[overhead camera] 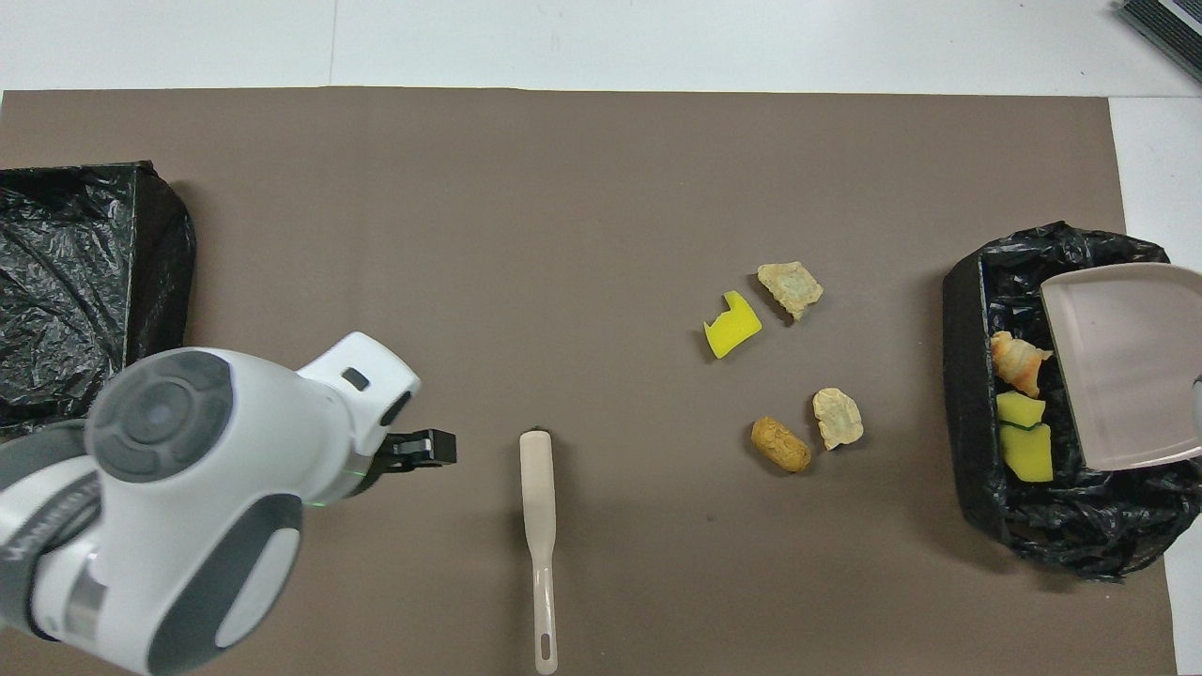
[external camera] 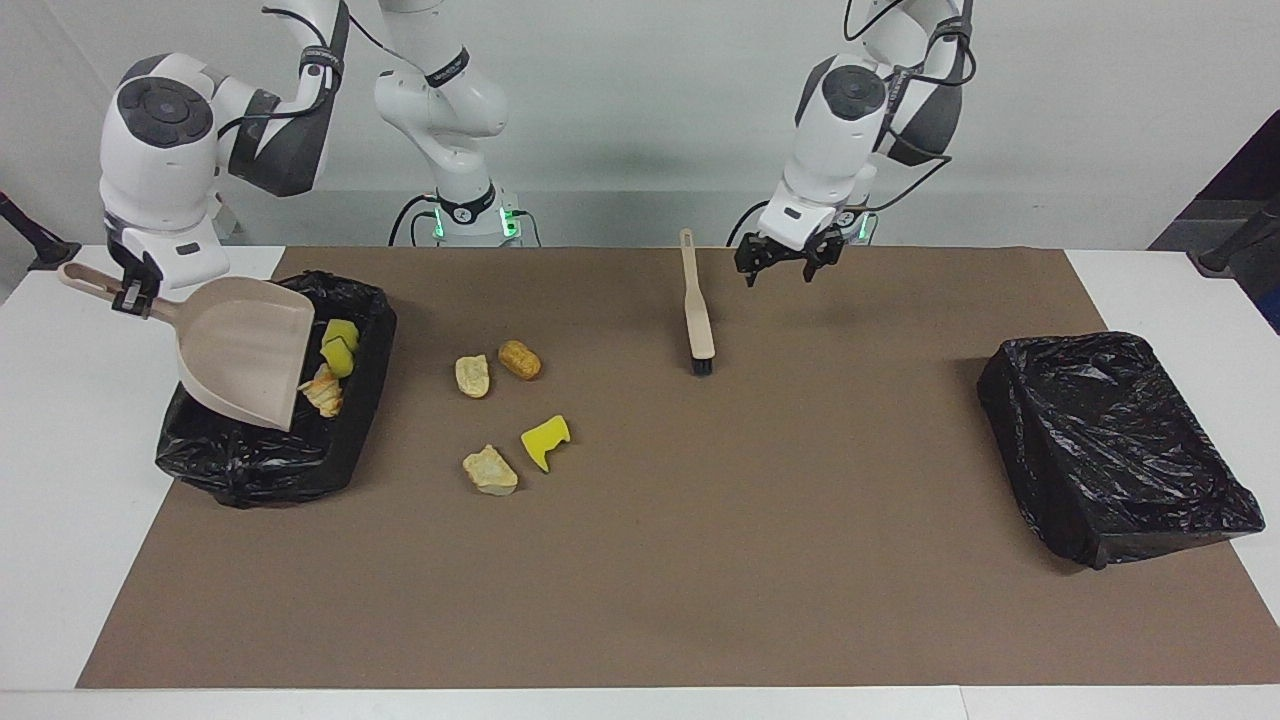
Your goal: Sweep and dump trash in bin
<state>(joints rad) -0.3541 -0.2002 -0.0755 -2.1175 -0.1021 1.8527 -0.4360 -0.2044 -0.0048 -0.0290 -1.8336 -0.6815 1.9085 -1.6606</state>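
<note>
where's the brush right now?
The brush lies flat on the brown mat, mid-table near the robots, beside the open left gripper, which hangs clear of it.

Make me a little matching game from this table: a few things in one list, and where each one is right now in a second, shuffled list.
Things
1. brush
2. dustpan
3. yellow sponge piece with a notch
4. croissant-like piece

Places
A. inside the black-lined bin at the right arm's end
B. lying flat on the brown mat, no gripper on it
C. tilted over the bin, its handle in the right gripper
D. on the mat among three bread-like bits

Pairs: 1-B, 2-C, 3-D, 4-A
</note>
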